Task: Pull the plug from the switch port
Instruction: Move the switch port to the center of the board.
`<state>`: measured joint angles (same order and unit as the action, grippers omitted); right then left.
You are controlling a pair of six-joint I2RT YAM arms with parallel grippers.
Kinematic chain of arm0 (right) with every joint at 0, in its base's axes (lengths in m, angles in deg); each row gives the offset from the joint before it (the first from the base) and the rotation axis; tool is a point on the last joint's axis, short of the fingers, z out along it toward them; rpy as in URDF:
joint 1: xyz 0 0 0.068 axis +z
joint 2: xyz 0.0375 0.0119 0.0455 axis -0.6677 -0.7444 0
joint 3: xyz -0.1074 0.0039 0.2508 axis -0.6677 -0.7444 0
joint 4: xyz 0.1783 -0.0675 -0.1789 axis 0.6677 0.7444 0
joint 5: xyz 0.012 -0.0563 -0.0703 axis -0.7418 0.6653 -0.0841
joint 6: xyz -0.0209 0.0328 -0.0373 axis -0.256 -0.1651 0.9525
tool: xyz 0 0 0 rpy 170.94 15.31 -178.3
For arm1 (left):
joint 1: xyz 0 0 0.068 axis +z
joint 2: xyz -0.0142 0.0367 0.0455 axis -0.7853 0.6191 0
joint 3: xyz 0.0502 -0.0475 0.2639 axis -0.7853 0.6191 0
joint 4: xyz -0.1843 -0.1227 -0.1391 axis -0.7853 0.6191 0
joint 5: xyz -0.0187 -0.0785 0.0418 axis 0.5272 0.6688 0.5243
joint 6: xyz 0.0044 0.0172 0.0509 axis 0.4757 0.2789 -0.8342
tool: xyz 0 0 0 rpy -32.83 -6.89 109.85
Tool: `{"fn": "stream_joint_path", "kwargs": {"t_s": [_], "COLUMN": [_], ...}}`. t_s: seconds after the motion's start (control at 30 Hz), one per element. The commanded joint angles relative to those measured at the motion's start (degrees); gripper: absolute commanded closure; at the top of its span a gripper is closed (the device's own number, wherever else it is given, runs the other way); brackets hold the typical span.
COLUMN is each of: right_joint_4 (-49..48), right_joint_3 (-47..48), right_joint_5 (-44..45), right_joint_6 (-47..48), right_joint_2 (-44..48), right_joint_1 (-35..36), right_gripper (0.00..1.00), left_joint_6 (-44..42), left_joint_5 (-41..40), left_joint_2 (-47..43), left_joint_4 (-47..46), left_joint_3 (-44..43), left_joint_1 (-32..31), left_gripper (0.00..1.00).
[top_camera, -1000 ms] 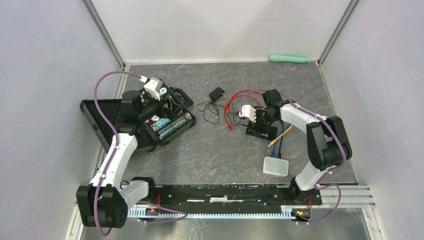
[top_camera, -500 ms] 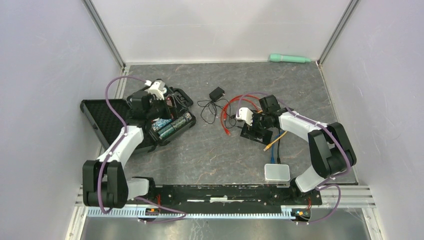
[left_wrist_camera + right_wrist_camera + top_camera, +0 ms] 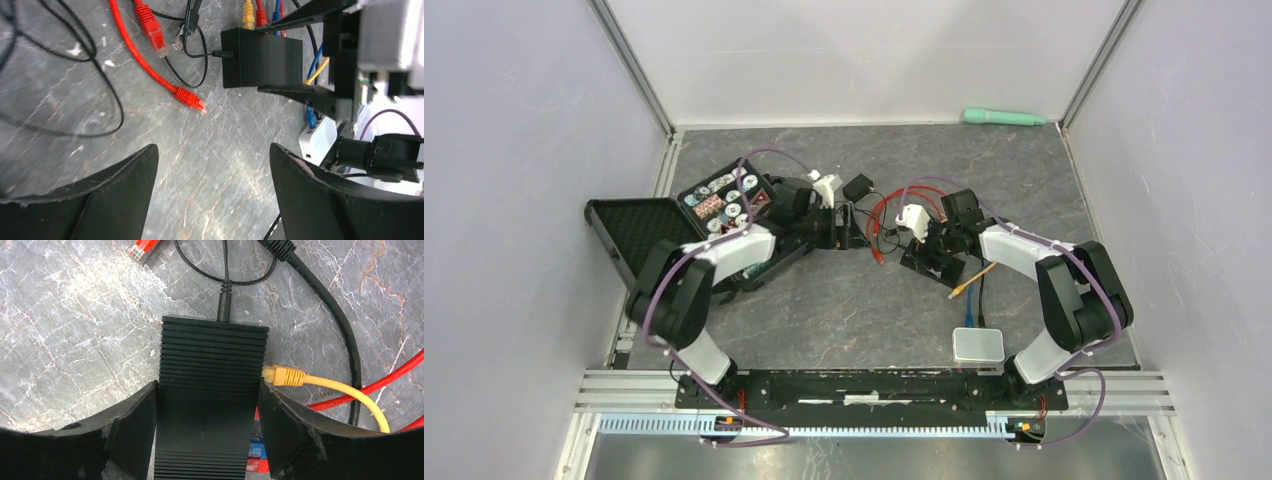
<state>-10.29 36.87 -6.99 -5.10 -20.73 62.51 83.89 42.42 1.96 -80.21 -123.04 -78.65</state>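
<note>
The switch (image 3: pixel 210 390) is a black ribbed box lying on the stone table. My right gripper (image 3: pixel 207 405) is shut on the switch, one finger against each long side. A yellow plug (image 3: pixel 283 375) sits in a port on its right side, with red and blue plugs (image 3: pixel 255 460) beside it nearer the front. A black power plug (image 3: pixel 224 305) enters its far end. In the left wrist view the switch (image 3: pixel 261 57) lies ahead, with yellow (image 3: pixel 247 10), red and blue plugs along its top edge. My left gripper (image 3: pixel 212 155) is open over bare table, short of the switch.
Loose red cable ends (image 3: pixel 190 97) and thin black wires (image 3: pixel 60 130) lie between my left gripper and the switch. A white box (image 3: pixel 977 345) sits near the front right. An open black case (image 3: pixel 629 225) with batteries stands at the left. A black adapter (image 3: pixel 857 187) lies behind.
My left arm has swung from over the black case to the middle of the table, toward the switch. The right gripper has stayed on the switch, shifting it slightly.
</note>
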Motion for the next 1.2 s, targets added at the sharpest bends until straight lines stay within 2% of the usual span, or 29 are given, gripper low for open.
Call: {"fn": "stream_joint_path", "kwargs": {"t_s": [0.0,0.3,0.57,0.77,0.93,1.17], "right_joint_4": [-5.57,-9.72,-10.56,-10.66,-10.82,-10.78], "right_joint_3": [-1.82,-5.25,-5.81,-6.03,-5.83,-5.5], "right_joint_5": [-0.18,-2.95,-6.39,-7.46,-8.48,-9.59], "right_joint_6": [-5.9,-8.31,-9.19,-9.27,-9.64,-9.63], "right_joint_2": [1.05,3.33,3.85,3.8,3.2,2.34], "right_joint_1": [0.03,-1.2,-3.69,-4.4,-5.02,-5.53], "right_gripper": [0.49,0.54,0.55,0.56,0.56,0.56], "left_joint_6": [9.78,27.05,30.75,34.22,35.27,37.06], "left_joint_5": [3.24,3.45,2.22,3.23,2.9,3.25], "left_joint_2": [9.05,19.09,22.1,24.29,25.23,28.69], "left_joint_4": [-1.34,-13.46,-16.65,-20.08,-21.33,-23.18], "left_joint_3": [-6.83,-9.09,-11.85,-13.2,-13.27,-14.18], "left_joint_1": [-3.45,-6.19,-8.52,-8.61,-8.61,-8.52], "left_gripper": [0.13,0.17,0.2,0.27,0.28,0.37]}}
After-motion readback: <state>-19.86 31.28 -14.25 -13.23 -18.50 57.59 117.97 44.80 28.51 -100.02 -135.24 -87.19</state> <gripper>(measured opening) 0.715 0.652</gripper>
